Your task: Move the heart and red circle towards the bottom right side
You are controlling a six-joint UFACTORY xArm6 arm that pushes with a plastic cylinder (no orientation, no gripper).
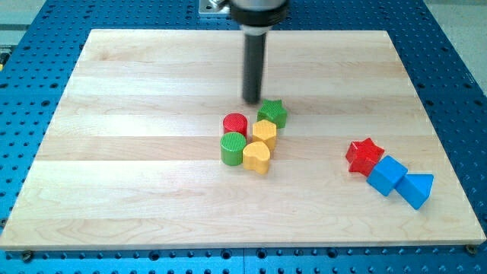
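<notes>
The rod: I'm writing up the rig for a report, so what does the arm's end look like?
My rod is a straight, dark, smooth cylinder, hanging from a wider black round mount at the view's top. My tip ends flat, just left of the green star. No cables or markings show.

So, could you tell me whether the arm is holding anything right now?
Nothing is held: my tip is a bare rod end, just left of the green star.

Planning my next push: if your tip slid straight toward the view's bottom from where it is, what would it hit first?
My tip would probably meet the red circle or the yellow block below it; depth is unclear. The green star sits just right.
</notes>
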